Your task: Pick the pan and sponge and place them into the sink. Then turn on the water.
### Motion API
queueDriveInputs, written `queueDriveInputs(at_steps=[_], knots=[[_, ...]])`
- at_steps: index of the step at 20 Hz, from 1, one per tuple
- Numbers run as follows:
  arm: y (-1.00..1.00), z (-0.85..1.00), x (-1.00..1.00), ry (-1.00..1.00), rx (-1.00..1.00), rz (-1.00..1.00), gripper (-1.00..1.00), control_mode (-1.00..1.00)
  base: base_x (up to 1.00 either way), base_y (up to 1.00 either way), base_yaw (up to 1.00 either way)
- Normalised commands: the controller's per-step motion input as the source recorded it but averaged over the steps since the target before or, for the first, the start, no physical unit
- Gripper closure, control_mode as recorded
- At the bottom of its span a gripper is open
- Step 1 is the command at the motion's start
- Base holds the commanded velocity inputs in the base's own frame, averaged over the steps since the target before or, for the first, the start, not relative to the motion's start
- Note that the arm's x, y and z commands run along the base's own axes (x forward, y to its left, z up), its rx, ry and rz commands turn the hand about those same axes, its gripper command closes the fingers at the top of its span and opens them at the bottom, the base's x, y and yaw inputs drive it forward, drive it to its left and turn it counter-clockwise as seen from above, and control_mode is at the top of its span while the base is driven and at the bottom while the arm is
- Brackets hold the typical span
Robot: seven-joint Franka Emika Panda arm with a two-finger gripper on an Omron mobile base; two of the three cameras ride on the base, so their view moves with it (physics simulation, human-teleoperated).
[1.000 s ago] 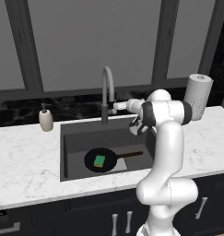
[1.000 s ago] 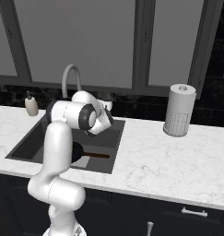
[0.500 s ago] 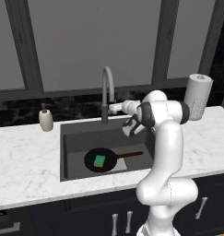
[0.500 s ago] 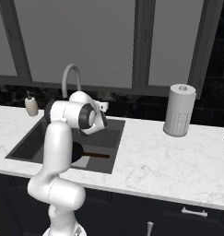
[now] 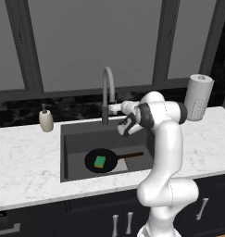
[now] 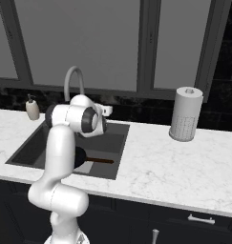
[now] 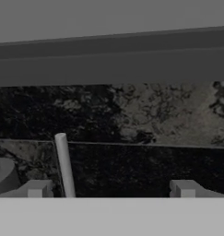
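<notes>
The gripper [image 5: 119,109] stands wide open and empty, close beside the faucet [image 5: 107,92] at the sink's [image 5: 74,134] back edge. The pan [image 5: 101,161] lies in the basin, the sponge [image 5: 100,161] on it. A soap dispenser [image 5: 46,121] stands on the counter [image 5: 21,162] near the sink's back left corner, a paper towel roll [image 5: 197,97] far right.

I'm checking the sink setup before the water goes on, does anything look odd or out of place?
Nothing stands out. The sponge lies on the pan, which sits flat in the sink. No spill shows, and the open gripper hangs by the faucet.

Left and right base views look forward and down from behind, sharing the sink [image 5: 70,139] and faucet [image 6: 72,81], hand view close, facing the backsplash [image 7: 132,115]
</notes>
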Motion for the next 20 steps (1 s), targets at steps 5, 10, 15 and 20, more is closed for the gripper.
queueDriveInputs(at_steps=[5, 10, 15, 20], knots=[[0.04, -0.18, 0.08, 0.00, 0.00, -0.08, -1.00, -1.00, 0.00, 0.00, 0.00], [0.03, -0.06, 0.00, 0.00, 0.00, -0.07, -1.00, -1.00, 0.00, 0.00, 0.00], [0.00, -0.01, 0.00, 0.00, 0.00, -0.06, -1.00, -1.00, 0.00, 0.00, 0.00], [0.00, 0.00, 0.01, 0.00, 0.00, -0.04, -1.00, -1.00, 0.00, 0.00, 0.00]])
